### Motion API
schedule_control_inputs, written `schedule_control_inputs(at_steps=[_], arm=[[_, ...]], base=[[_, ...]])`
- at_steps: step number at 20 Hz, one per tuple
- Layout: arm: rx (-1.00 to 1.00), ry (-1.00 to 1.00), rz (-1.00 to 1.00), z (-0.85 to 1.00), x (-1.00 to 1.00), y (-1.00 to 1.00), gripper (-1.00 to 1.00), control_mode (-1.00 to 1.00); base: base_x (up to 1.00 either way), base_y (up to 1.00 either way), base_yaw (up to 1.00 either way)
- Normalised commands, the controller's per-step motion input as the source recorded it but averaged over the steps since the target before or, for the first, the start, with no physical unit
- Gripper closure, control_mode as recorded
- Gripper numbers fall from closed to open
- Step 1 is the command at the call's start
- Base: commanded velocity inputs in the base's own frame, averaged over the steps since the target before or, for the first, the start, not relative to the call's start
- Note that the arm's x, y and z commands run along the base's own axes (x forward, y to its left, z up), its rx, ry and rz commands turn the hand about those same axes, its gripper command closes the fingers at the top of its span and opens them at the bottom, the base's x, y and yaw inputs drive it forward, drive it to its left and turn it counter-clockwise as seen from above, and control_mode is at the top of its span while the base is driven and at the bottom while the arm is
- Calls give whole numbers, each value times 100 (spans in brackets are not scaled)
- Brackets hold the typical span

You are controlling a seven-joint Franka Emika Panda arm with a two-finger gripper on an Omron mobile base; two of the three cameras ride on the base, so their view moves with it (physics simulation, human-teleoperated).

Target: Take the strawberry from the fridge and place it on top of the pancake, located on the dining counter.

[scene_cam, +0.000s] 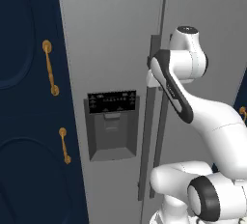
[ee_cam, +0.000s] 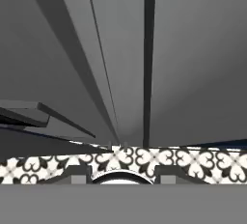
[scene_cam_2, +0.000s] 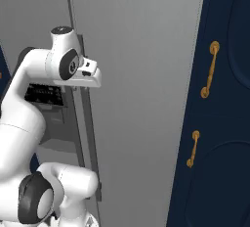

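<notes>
Left base view, fridge (scene_cam: 111,39) doors closed, fingers apart at handle (scene_cam: 153,73), tips hidden behind wrist.

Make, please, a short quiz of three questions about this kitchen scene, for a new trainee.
1. True or false: both doors of the fridge are closed.
2. The cabinet handles are: A gold, B silver, C black.
3. Which part of the fridge is the end effector at?
Key: 1 true; 2 A; 3 the long door handles.
</notes>
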Motion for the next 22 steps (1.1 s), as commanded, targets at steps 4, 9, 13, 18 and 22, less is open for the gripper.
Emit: schedule_control_inputs(at_steps=[4, 9, 13, 18, 22], arm=[[0, 0, 0, 0, 0, 0, -100, 100], [0, 0, 0, 0, 0, 0, -100, 100], [0, 0, 0, 0, 0, 0, -100, 100], [0, 0, 0, 0, 0, 0, -100, 100], [0, 0, 0, 0, 0, 0, -100, 100]], base=[[-11, 0, 0], [-62, 10, -2], [-63, 36, -20], [-53, 36, -28], [-28, 34, 1]])
